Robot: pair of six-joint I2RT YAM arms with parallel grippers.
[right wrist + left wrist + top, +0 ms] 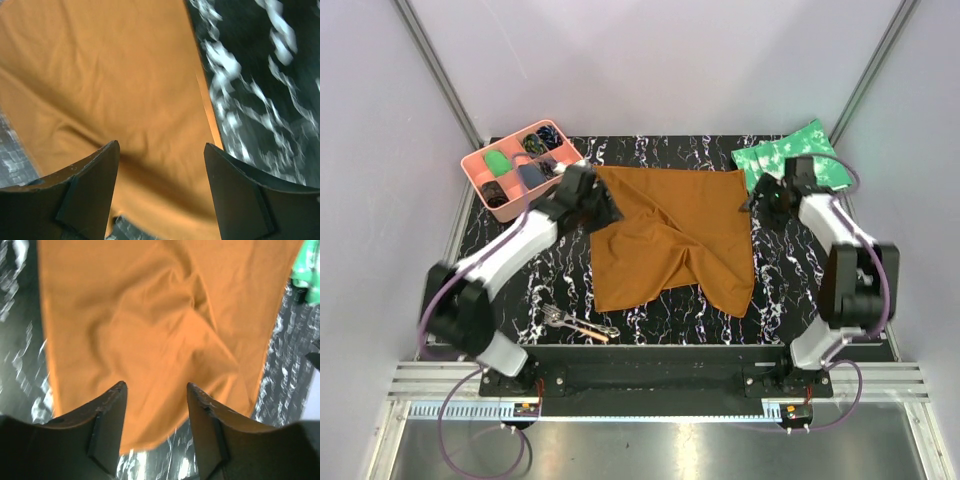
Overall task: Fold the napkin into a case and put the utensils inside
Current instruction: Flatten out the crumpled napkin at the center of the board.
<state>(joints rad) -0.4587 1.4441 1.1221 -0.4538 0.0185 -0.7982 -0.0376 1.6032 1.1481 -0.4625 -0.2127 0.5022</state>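
The napkin lies open but rumpled mid-table, the utensils apart near the front edge; left gripper and right gripper hang over its far corners, jaws spread, empty; those central creases could skew a fold, leaving a lopsided case.

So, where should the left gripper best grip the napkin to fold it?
Best pinch the napkin at its far left corner, from above and the left. It lies open but rumpled, and a corner offers a free edge; the left gripper hovers open over that one.
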